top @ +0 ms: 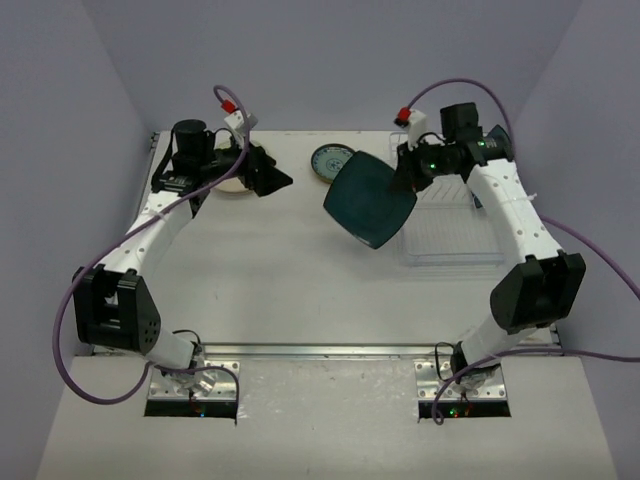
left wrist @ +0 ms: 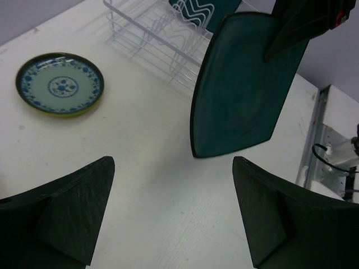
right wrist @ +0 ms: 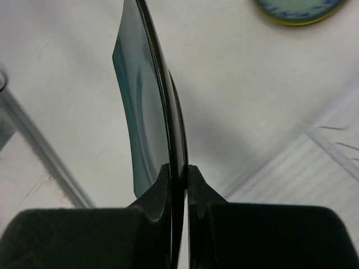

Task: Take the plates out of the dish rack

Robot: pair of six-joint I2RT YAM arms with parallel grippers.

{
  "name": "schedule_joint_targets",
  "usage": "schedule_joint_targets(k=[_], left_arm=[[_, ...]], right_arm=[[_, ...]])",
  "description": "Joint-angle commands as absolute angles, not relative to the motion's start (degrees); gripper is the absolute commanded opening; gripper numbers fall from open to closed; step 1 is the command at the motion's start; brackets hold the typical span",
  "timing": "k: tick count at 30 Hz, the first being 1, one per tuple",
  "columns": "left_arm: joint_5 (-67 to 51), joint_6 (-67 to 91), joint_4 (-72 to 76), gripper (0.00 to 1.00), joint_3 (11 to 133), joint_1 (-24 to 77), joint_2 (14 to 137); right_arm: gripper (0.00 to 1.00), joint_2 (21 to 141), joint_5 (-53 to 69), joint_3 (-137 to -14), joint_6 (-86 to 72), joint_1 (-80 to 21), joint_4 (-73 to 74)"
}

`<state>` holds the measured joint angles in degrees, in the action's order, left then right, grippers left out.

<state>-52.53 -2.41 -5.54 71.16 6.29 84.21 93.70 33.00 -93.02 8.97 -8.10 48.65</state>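
My right gripper [top: 408, 178] [right wrist: 178, 171] is shut on the rim of the large dark-teal rounded-square plate [top: 370, 203] [right wrist: 143, 95]. The plate hangs tilted above the table, just left of the white wire dish rack [top: 450, 235] [left wrist: 148, 39] [right wrist: 331, 162]. In the left wrist view that plate [left wrist: 241, 89] stands ahead, and a plain dark-teal plate sits in the rack. A small teal-patterned plate [top: 330, 160] [left wrist: 60, 84] [right wrist: 297, 7] lies flat at the back. My left gripper [top: 275, 180] [left wrist: 173, 162] is open over bare table, with a cream plate [top: 232, 188] partly hidden beneath the arm.
Lilac walls close in the table on the left, back and right. A metal rail [top: 320, 350] runs along the near edge by the arm bases. Purple cables [top: 70, 330] loop beside both arms.
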Motion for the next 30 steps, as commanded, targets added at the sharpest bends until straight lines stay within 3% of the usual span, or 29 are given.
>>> schedule_joint_targets(k=[1, 13, 23, 30], left_arm=[[-59.29, -2.21, -8.92, 0.83, 70.14, 7.89, 85.37], [-61.65, -6.28, -14.54, 0.78, 67.69, 10.68, 88.17], [-60.94, -9.77, -16.00, 0.60, 66.64, 13.13, 89.47], [-59.90, -13.32, -17.77, 0.55, 65.65, 15.43, 89.89]], right_arm=[[0.00, 89.88, 40.52, -94.47, 5.10, -12.28, 41.79], [0.00, 93.27, 41.66, -94.31, 5.27, -21.72, 42.53], [0.00, 96.36, 43.32, -95.92, 4.80, -23.15, 43.26], [0.00, 99.13, 45.70, -97.56, 4.76, -23.72, 45.04]])
